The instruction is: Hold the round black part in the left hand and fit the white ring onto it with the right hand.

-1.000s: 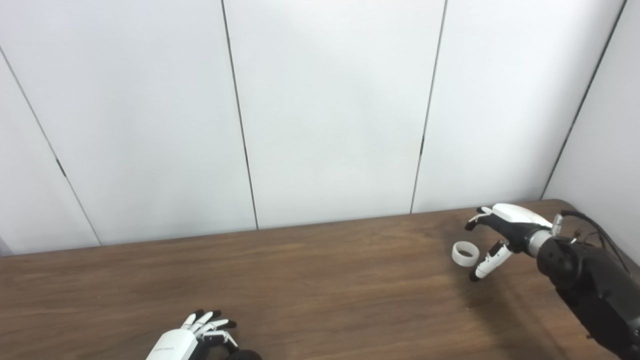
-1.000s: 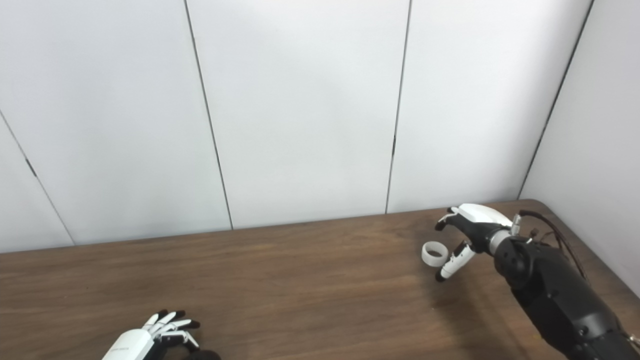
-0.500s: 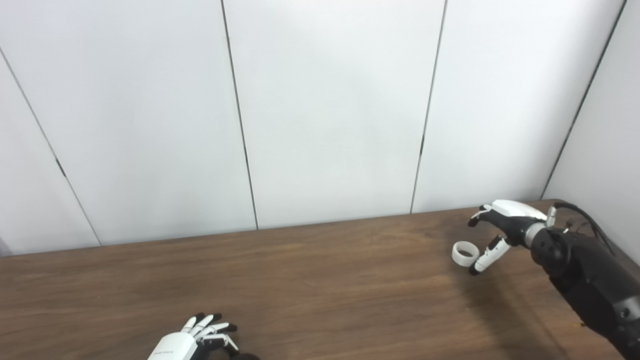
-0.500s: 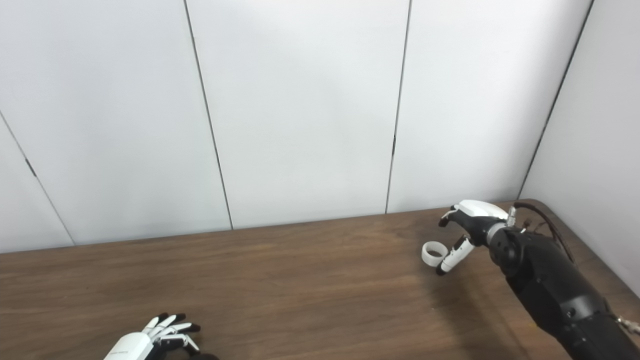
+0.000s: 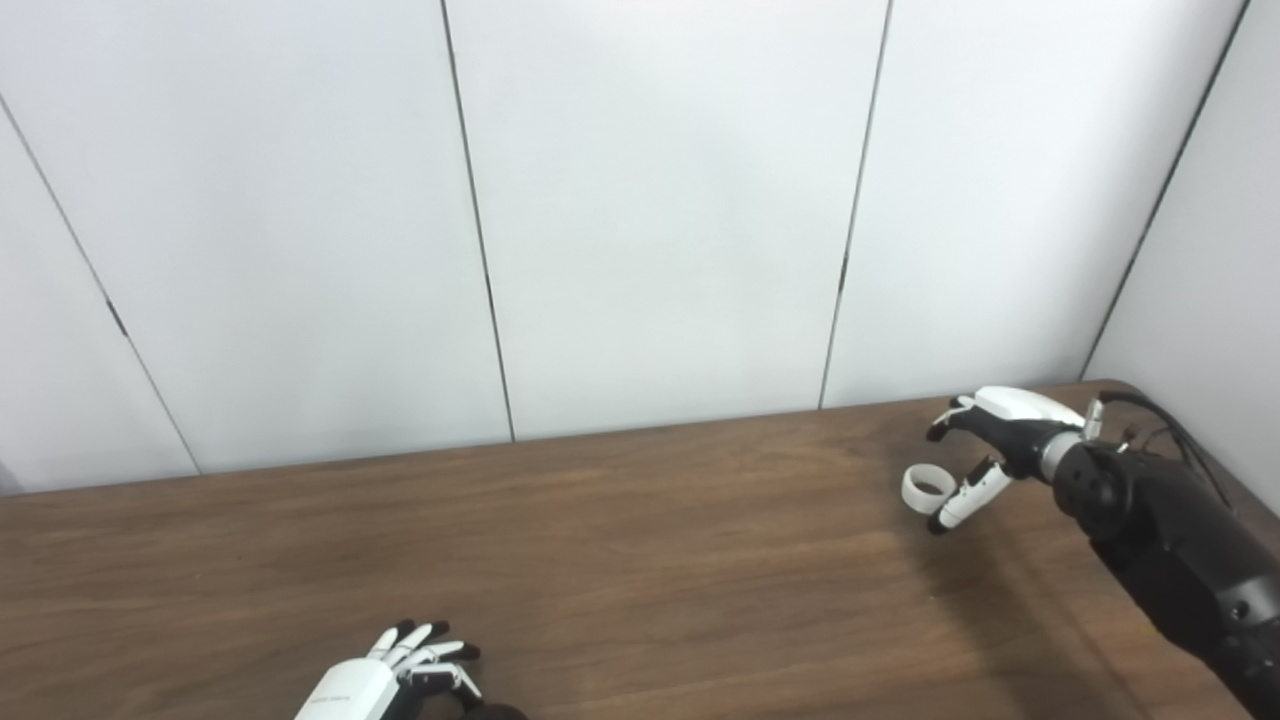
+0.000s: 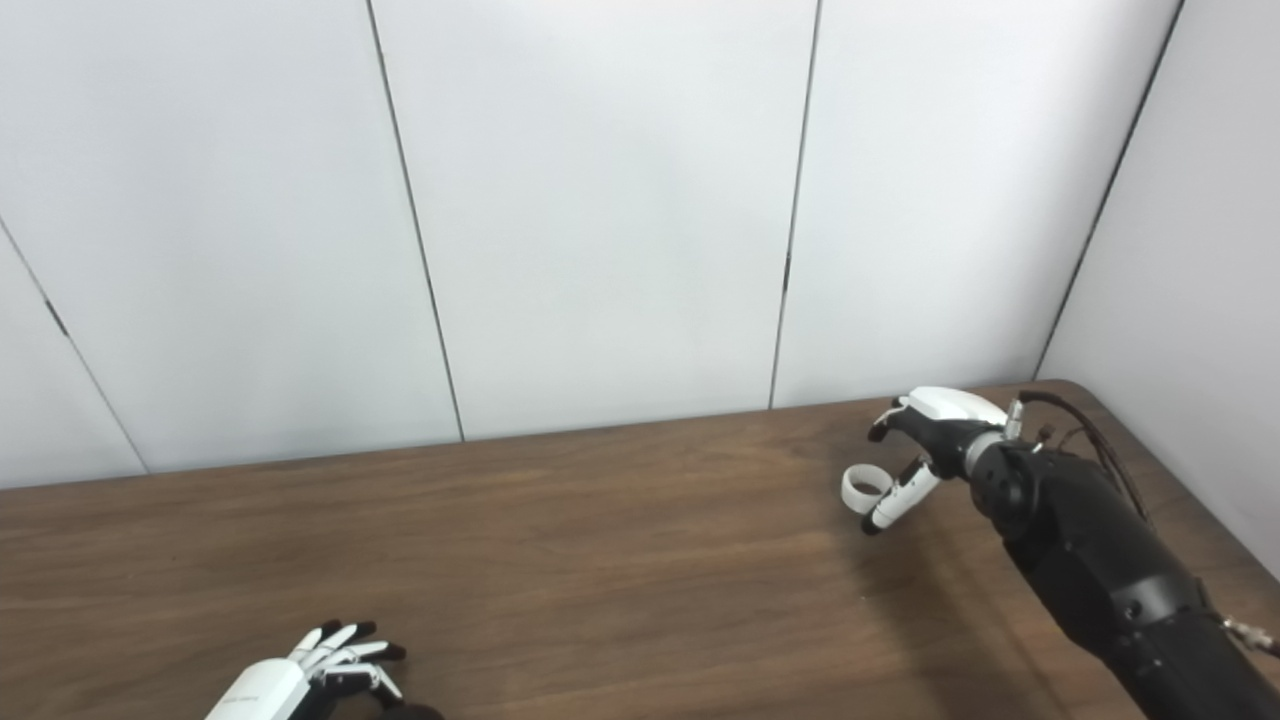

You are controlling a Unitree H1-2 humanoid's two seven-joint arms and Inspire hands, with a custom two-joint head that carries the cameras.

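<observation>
The white ring (image 5: 928, 489) lies on the brown table (image 5: 640, 560) at the far right. My right hand (image 5: 985, 445) arches over it, open. Its fingers (image 5: 945, 425) hover behind the ring, and its thumb (image 5: 960, 500) reaches down just beside the ring's near right side. I cannot tell whether the thumb touches the ring. At the picture's bottom edge my left hand (image 5: 405, 672) has its fingers spread and apart. A sliver of the round black part (image 5: 495, 712) shows just right of its thumb, mostly cut off by the frame.
White wall panels (image 5: 650, 220) stand along the table's far edge, and a side wall (image 5: 1220, 300) closes in the right corner. Cables (image 5: 1150, 435) run along the right forearm.
The camera has tilted, so the whole scene sits slightly higher in the picture. The right hand has drawn closer around the ring, thumb nearer it. The left hand has barely moved.
</observation>
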